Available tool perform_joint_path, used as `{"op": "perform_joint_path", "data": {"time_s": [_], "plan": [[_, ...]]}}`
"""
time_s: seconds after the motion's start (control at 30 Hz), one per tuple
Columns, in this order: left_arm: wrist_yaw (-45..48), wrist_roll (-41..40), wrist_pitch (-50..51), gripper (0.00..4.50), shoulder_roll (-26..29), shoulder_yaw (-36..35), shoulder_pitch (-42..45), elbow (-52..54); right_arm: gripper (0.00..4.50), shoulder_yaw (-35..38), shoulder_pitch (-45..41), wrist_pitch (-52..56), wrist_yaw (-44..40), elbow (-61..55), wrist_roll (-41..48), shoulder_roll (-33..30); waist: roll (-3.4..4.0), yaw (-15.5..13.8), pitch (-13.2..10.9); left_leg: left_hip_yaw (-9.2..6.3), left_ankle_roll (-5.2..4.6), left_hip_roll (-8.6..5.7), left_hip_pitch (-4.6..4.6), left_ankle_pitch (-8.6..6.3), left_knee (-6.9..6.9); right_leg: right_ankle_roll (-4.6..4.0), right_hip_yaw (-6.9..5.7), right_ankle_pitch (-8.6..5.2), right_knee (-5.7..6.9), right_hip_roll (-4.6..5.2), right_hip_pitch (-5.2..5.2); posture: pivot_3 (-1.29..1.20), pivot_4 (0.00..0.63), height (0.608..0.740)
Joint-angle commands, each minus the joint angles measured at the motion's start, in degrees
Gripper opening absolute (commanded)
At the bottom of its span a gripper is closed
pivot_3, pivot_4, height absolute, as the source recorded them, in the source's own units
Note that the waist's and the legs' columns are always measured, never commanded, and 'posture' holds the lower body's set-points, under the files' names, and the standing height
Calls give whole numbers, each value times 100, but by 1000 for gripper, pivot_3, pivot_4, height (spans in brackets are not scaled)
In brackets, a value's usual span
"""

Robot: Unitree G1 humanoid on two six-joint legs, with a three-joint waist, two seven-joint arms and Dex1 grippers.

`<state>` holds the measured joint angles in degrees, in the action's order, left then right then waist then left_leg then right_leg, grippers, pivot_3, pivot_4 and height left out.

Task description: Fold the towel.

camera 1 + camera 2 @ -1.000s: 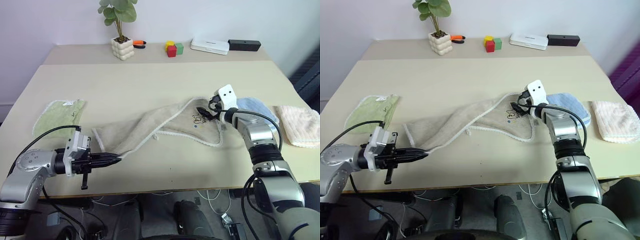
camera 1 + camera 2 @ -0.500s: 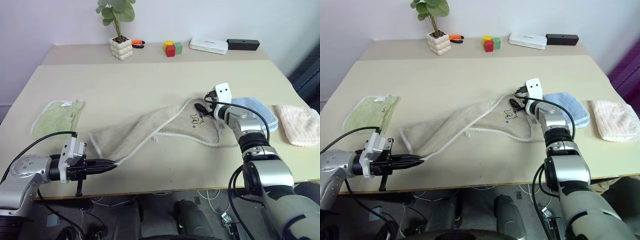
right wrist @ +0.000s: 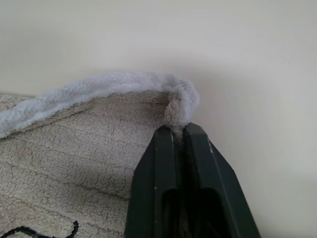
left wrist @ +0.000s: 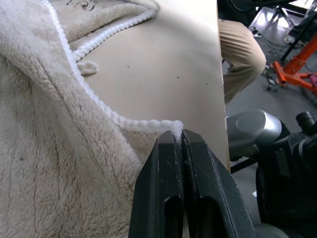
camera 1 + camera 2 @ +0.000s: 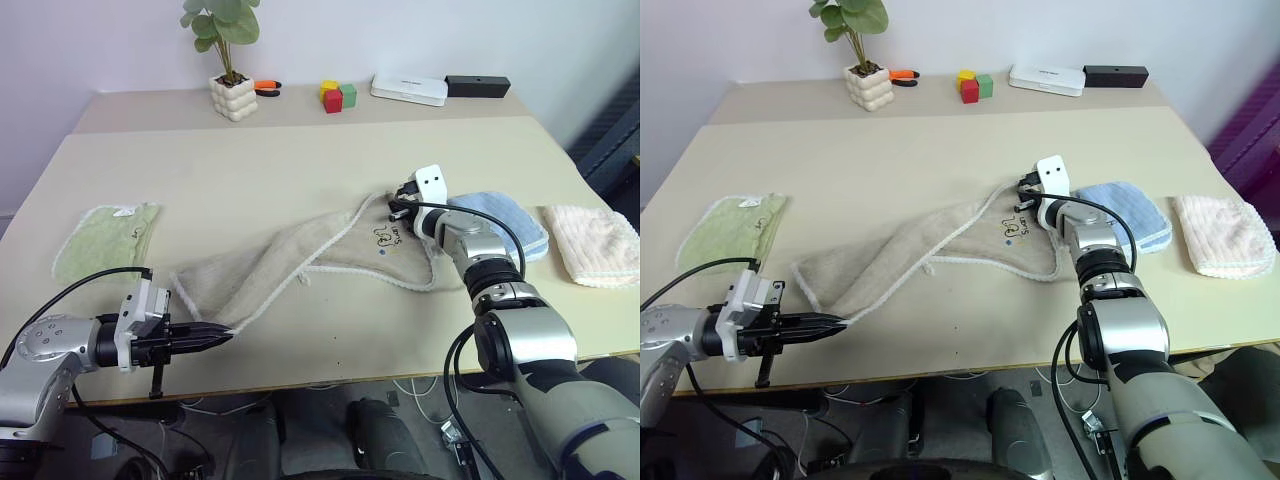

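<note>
The beige terry towel (image 5: 300, 262) lay stretched in a loose, rumpled band across the middle of the pale counter (image 5: 270, 170), running from the near left toward the far right, its whitish edging curling along both long sides and a small dark printed mark (image 5: 388, 236) showing near its far right corner. The left pincer (image 5: 218, 333) was clenched on the towel's near left corner close to the counter's front edge; the left wrist view showed its two black fingers (image 4: 166, 183) pressed together with the corner of the white edging caught between their tips. The right pincer (image 5: 400, 208) was clenched on the far right corner of the towel, and the right wrist view showed its fingers (image 3: 168, 163) shut on a folded bit of the edging that bulged just above the tips. A folded light blue towel (image 5: 497, 222) lay just beside the right arm, touching or nearly touching the beige towel's right end, and a folded pale pink towel (image 5: 597, 244) lay farther right, apart from it. A folded light green towel (image 5: 105, 238) rested well to the left. Along the far side stood a potted plant (image 5: 226, 62), an orange-handled tool (image 5: 266, 86), coloured blocks (image 5: 337, 95), a flat white box (image 5: 409, 89) and a black box (image 5: 477, 85).
</note>
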<state>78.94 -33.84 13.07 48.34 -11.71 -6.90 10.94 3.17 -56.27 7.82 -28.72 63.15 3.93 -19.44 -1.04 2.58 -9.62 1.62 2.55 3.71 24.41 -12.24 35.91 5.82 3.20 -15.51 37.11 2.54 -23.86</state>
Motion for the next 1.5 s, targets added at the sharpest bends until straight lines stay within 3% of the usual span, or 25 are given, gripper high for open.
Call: {"op": "perform_joint_path", "data": {"time_s": [0.03,0.3,0.5,0.63,0.87,1.1,1.2,1.3,1.5], "plan": [[-142,-6,-86,0,-55,-116,136,4,53,96,-68,-286,-59,-275,-12,-215,1,-5,-1,0,0,0,0,0,0,-2,0,-1,0,0,0,0,150,740],[-1467,21,27,0,-629,-530,1649,-1379,53,83,1145,-350,-1309,-2594,255,-998,5,-51,-3,-4,0,-3,2,0,8,20,-1,5,2,0,7,0,150,740],[-2410,685,-710,0,-982,-488,3030,-2685,53,221,1721,-321,-1456,-3782,397,-1360,5,-25,-4,-7,0,-3,2,0,10,24,-1,5,7,-6,6,0,150,740],[-2749,1077,-1032,0,-919,-440,3977,-3788,53,342,1953,-719,-1417,-4133,455,-1465,4,-33,-5,-8,0,-3,2,0,9,25,-1,5,9,-9,6,0,150,740],[-3203,1598,-1809,0,-872,-386,5408,-5724,53,355,1507,-1452,-672,-3468,74,-1371,3,-29,-6,-9,0,-4,2,1,13,26,-2,4,10,-10,6,0,150,740],[-3961,2093,-2776,0,-1163,-307,7117,-7489,53,219,121,-2511,400,-1899,-430,-1069,0,-34,-8,-9,1,-8,7,1,11,30,-2,3,7,-7,5,0,150,740],[-3930,2132,-3125,0,-1194,-351,7483,-7711,53,341,-53,-2927,599,-1737,-364,-1098,-2,-32,-9,-8,1,-9,13,1,5,34,-1,0,2,-6,0,0,150,740],[-3483,1898,-3256,0,-1113,-522,7573,-7686,53,606,322,-3040,293,-2117,85,-1169,-2,-28,-9,-8,2,-9,13,1,2,39,-1,-3,2,-6,-1,0,150,740],[-2071,1499,-3165,0,-895,-707,7099,-7241,53,1076,1939,-2207,-621,-4345,1237,-1507,1,-27,-10,-7,3,-9,13,2,4,41,-1,-4,7,-4,2,0,150,740]]}}
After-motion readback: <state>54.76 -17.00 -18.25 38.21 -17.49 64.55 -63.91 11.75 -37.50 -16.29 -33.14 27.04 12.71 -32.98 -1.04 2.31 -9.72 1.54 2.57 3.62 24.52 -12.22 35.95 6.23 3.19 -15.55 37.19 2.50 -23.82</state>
